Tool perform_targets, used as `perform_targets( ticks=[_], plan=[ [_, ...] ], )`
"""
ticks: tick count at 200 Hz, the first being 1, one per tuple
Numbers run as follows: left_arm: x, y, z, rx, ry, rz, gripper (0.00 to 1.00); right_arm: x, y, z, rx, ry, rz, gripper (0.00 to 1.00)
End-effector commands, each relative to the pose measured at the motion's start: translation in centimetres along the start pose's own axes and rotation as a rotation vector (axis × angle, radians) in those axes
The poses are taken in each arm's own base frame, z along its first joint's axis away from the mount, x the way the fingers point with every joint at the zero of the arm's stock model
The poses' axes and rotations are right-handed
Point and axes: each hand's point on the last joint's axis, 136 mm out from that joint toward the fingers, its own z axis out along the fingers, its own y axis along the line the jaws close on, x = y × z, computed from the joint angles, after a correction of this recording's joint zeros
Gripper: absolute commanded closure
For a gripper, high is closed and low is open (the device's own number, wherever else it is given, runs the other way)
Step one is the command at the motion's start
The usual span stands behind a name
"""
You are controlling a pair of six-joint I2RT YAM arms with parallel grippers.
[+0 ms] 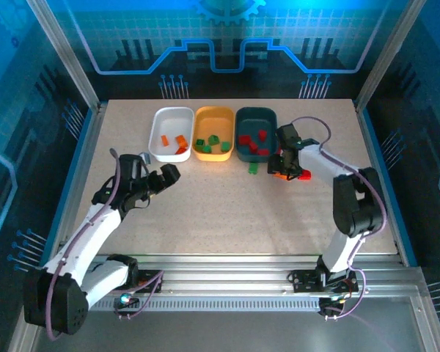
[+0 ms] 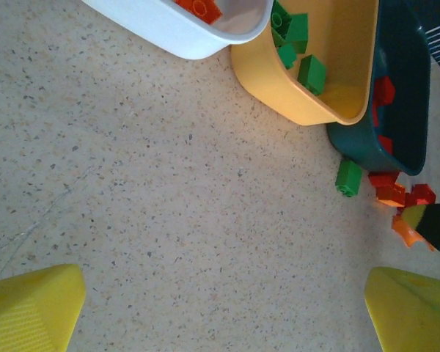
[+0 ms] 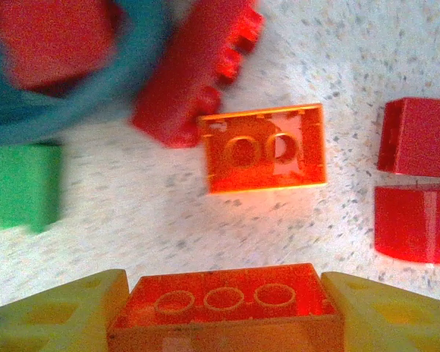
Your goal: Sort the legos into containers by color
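The right tool (image 3: 224,314) is clamping an orange brick (image 3: 224,304) between its two yellow fingers, and that brick's near edge is running out of the wrist picture. Just ahead of the tool a second, see-through orange brick (image 3: 264,150) is lying flat on the tabletop (image 3: 367,44), apart from the held one. Ahead and to the left the teal tray (image 3: 103,99) is showing as a blurred rim, with one red brick (image 3: 194,81) lying against its outside and a red smear inside that is too blurred to count. At the tool's far left a green brick (image 3: 22,183) is being cut by the frame edge, and at its right two more red bricks (image 3: 418,136) are being cut likewise. The left tool (image 2: 220,315) is hanging over bare tabletop with its fingers wide apart, holding nothing. Far ahead of it three trays are sitting side by side: the white tray (image 1: 169,121) is holding what is looking like three orange pieces, the orange-yellow tray (image 1: 214,117) about four green, the teal one red pieces hard to number from above.
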Motion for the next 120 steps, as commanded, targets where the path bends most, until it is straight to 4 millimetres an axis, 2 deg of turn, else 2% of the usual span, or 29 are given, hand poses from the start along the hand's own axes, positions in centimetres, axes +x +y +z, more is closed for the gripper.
perform_targets(
  ticks=[1,20,52,72,85,120],
  plan=[
    [0.7,2.0,0.2,-0.012,0.019,-0.137,0.01,-1.4,4.2,-3.8,-0.072,-0.098,-0.018,0.38],
    [1.5,3.9,0.7,-0.02,0.055,-0.255,0.01,-2.8,9.1,-5.0,-0.134,-0.141,-0.074,0.37],
    [3.9,6.9,1.5,-0.062,0.117,-0.39,0.01,-4.4,18.9,-5.8,-0.295,-0.229,-0.226,0.38],
    [5.2,7.1,1.7,-0.028,0.16,-0.433,0.01,-5.3,24.4,-5.4,-0.392,-0.291,-0.32,0.38],
    [5.6,6.4,1.5,0.008,0.19,-0.415,0.01,-5.8,27.3,-5.3,-0.439,-0.324,-0.379,0.38],
    [6.6,6.0,0.3,0.028,0.222,-0.374,0.01,-7.3,33.0,-4.5,-0.522,-0.36,-0.472,0.38]
  ],
)
